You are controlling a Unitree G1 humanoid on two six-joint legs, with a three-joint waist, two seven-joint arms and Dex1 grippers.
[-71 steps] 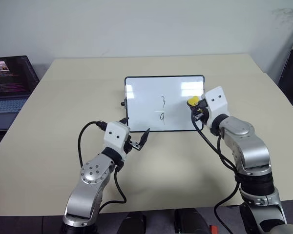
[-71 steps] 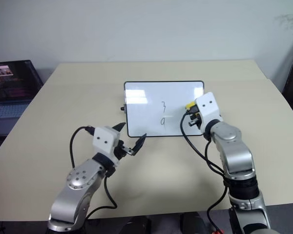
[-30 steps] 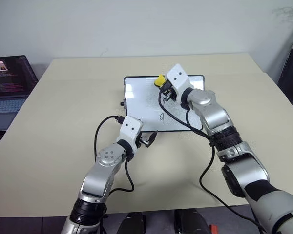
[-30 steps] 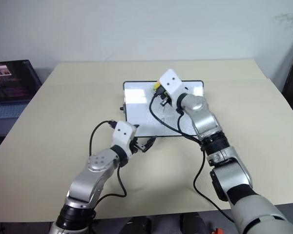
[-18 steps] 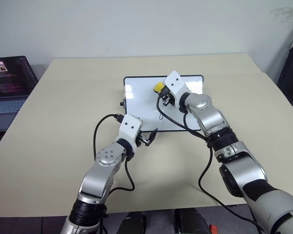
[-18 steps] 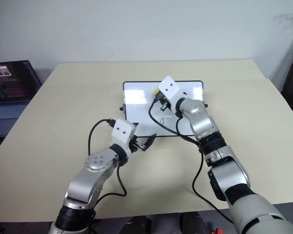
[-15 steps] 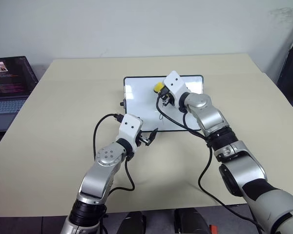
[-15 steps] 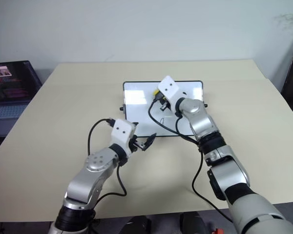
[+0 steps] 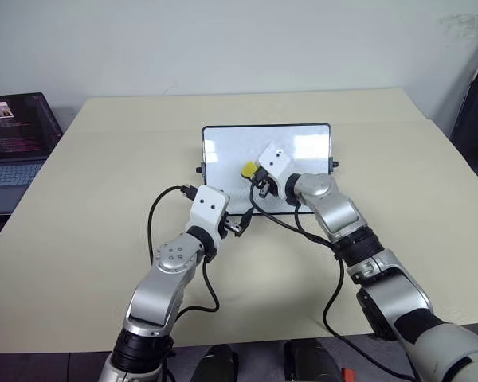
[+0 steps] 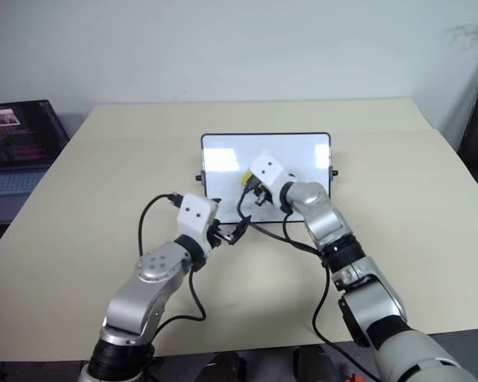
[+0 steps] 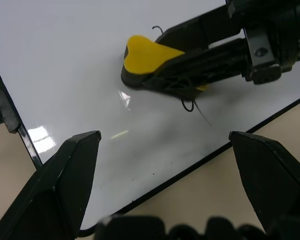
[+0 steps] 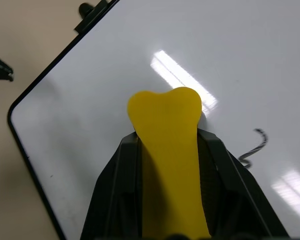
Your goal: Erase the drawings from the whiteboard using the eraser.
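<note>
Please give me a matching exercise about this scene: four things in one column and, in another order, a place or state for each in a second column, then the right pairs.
Things:
1. eraser
2. whiteboard
3. laptop
4. left gripper

Places or states:
A. open, beside the board's near edge
B. far to the left, screen lit
C. lying on the table, thin black frame
D. yellow, clamped in the right gripper over the white surface

Pairs: 1-D, 2-C, 3-B, 4-A
</note>
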